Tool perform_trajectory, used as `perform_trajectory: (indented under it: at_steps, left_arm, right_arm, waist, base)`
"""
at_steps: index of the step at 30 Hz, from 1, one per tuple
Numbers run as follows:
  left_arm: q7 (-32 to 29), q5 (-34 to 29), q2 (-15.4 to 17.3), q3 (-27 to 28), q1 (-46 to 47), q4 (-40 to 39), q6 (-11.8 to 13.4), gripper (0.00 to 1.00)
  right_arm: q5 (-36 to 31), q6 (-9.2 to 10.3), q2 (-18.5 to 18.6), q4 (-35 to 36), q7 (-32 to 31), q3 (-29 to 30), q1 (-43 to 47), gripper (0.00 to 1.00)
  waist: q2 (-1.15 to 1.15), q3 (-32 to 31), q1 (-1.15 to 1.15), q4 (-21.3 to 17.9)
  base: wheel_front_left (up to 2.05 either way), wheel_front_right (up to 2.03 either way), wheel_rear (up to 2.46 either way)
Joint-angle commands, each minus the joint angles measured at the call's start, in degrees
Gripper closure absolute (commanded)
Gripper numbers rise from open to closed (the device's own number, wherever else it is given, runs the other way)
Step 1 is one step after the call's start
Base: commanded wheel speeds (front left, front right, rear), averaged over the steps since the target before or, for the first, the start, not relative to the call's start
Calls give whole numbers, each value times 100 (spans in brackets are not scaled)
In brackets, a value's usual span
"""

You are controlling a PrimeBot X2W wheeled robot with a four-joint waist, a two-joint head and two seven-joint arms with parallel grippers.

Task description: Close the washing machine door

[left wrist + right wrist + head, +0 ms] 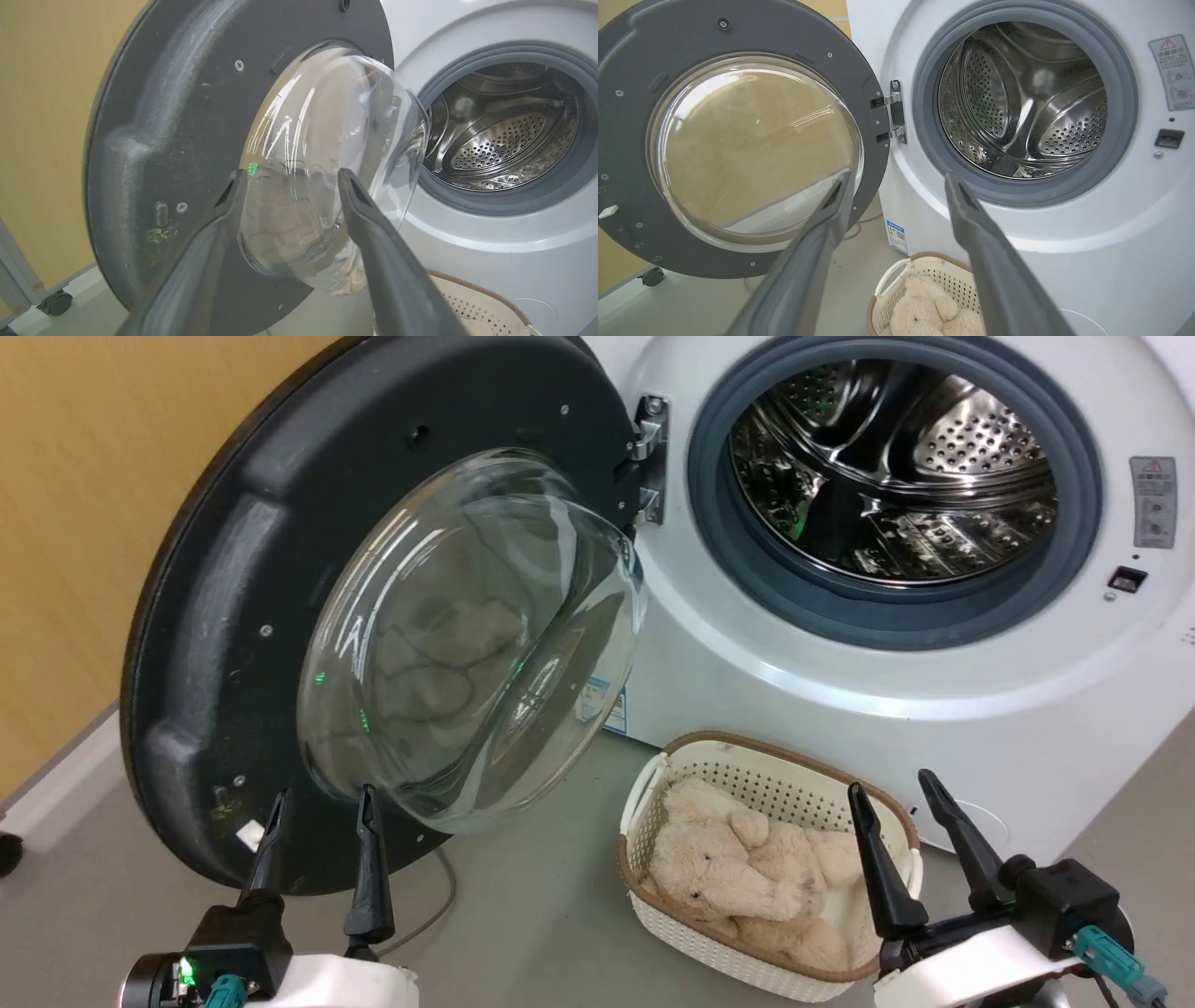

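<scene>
Washing machine door stands wide open to the left of the washer, hung on its metal hinge, inner side w/ the glass bowl facing the robot. Head view: left claw is low in front of the door's bottom rim, fingers apart, holding nothing; can't tell if the tips touch the door. Right claw is also spread & empty, by the right end of the basket, which sits on the floor just in front of the washer w/ a beige plush toy inside. Left wrist view has the bowl up close betw. its fingers, plus a castor at lower left. Right wrist view takes the door nearly face-on, yellow wall seen thru the glass, white tab on the left rim; steel drum & grey ring beside the hinge, latch slot at right
</scene>
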State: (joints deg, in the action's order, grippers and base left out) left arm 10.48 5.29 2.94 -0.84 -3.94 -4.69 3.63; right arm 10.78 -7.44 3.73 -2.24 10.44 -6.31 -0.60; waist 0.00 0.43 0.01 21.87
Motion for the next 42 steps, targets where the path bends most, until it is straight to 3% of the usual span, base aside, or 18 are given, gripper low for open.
perform_trajectory:
  at_steps: [1,30,41,42]
  left_arm:
    - [60,36,-4,12,-97,-43,44,0]
    - [443,212,-6,-89,-205,-120,181,0]
    - [452,259,-6,-80,-180,-176,197,0]
    - [452,312,-6,-57,-159,-219,194,37]
  right_arm:
    - [54,-4,42,-30,64,-40,-95,0]
    - [360,-4,91,-121,446,-196,-43,0]
    - [362,-5,120,-98,456,-192,-25,0]
    - [361,-5,123,-95,456,-189,-26,0]
  waist:
    - [0,-5,-1,47]
    - [0,-26,-1,799]
    - [0,34,-1,825]
    - [0,43,-1,826]
  base:
    - [0,0,0]
    - [0,0,0]
    - [0,0,0]
    - [0,0,0]
